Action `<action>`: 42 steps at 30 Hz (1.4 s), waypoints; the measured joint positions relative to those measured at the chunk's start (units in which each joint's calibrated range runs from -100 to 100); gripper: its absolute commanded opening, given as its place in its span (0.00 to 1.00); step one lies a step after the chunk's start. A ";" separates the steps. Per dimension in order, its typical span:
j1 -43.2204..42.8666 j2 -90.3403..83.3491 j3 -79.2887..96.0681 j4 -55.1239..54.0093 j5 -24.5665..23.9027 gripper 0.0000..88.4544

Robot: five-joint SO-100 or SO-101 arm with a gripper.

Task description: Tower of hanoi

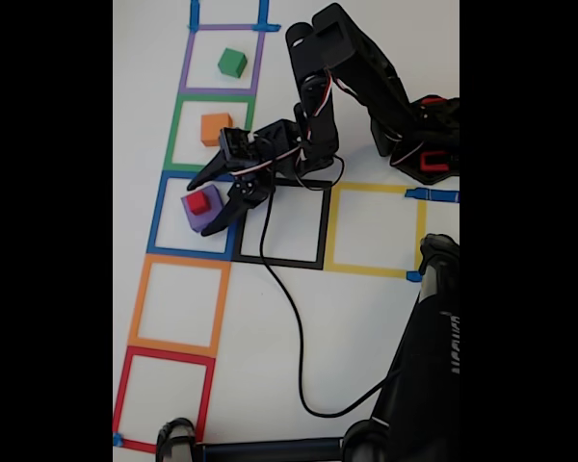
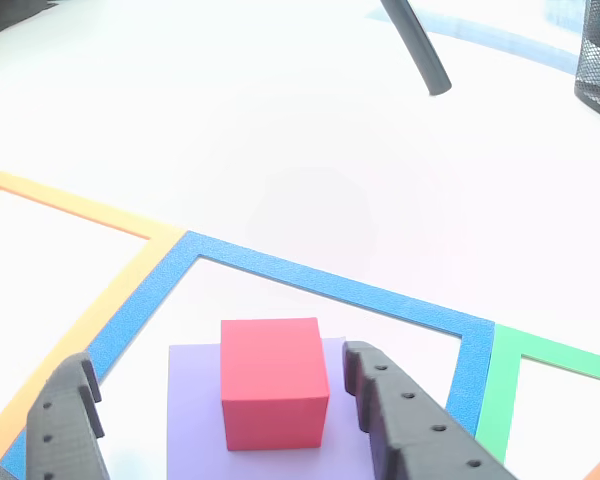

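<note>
In the fixed view a small red cube (image 1: 199, 202) sits on top of a larger purple cube (image 1: 192, 220) inside the blue tape square (image 1: 157, 217). My gripper (image 1: 200, 208) is open, with one finger on each side of this stack. The other view shows the red cube (image 2: 275, 385) on the purple cube (image 2: 193, 400) between my gripper's (image 2: 218, 358) two black fingers, with a gap on each side of the red cube. An orange cube (image 1: 215, 128) lies in the green tape square, and a green cube (image 1: 232, 64) in the purple tape square.
Orange (image 1: 178, 303) and red (image 1: 164, 395) tape squares continue the column toward the bottom of the fixed view. Black (image 1: 289, 226) and yellow (image 1: 376, 231) squares lie to the right. A black cable (image 1: 294, 327) loops across the table. A black stand (image 1: 424, 366) rises at bottom right.
</note>
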 measured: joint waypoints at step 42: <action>-0.35 0.17 1.33 -0.48 0.00 0.02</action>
